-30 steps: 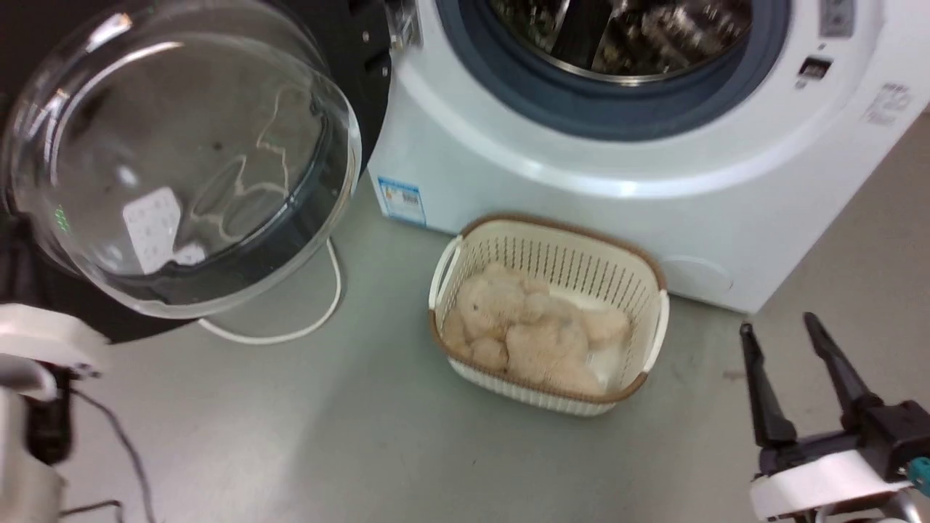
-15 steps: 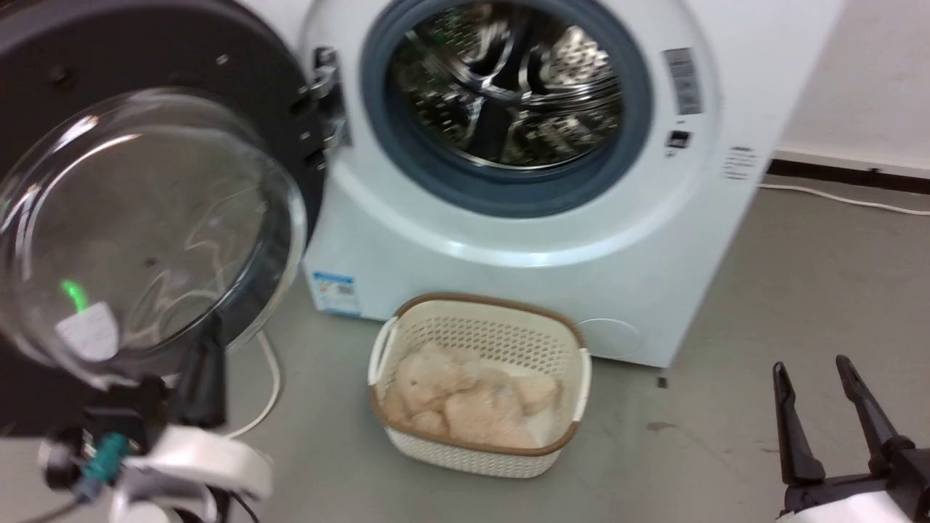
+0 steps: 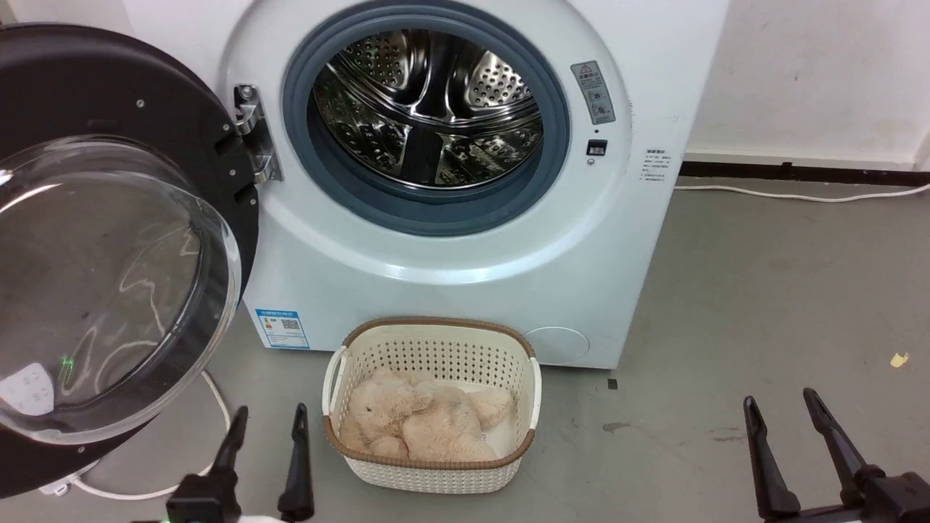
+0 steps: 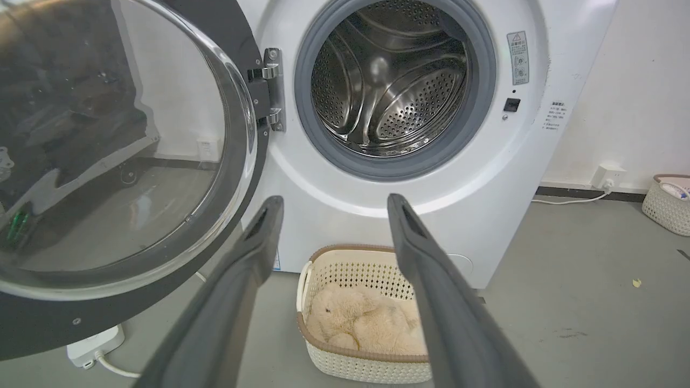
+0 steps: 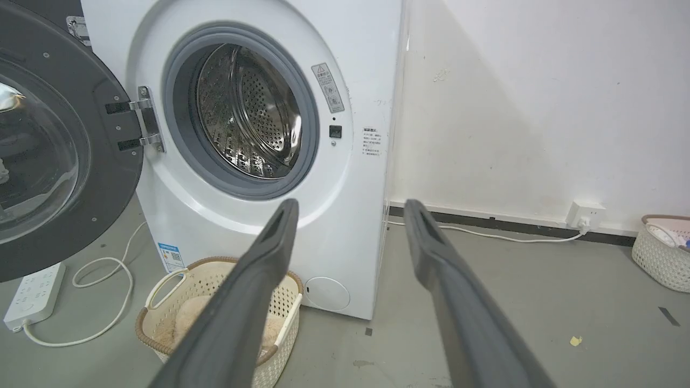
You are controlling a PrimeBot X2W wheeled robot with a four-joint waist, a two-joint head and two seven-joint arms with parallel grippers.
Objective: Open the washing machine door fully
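The washing machine (image 3: 436, 269) stands white and square ahead, its steel drum (image 3: 429, 109) exposed inside the grey rubber ring. The washing machine door (image 3: 109, 80) is swung out wide to the left on its hinge (image 3: 254, 138), with the glass bowl (image 3: 94, 290) bulging toward me. The door (image 4: 108, 161) also shows at the left wrist view's left. My left gripper (image 3: 269, 414) is open low in front of the door's lower edge, apart from it and holding nothing. At the lower right my right gripper (image 3: 779, 401) is open over bare floor.
A cream basket (image 3: 436, 322) holding a beige plush toy (image 3: 421, 418) sits on the floor before the machine. A power strip (image 5: 32, 293) and white cable (image 3: 218, 392) lie under the door. Another basket (image 5: 660, 253) stands by the right wall.
The head camera has lifted and pulled back, bringing the whole drum opening into sight. My left gripper has come off the door and now points up at the lower left.
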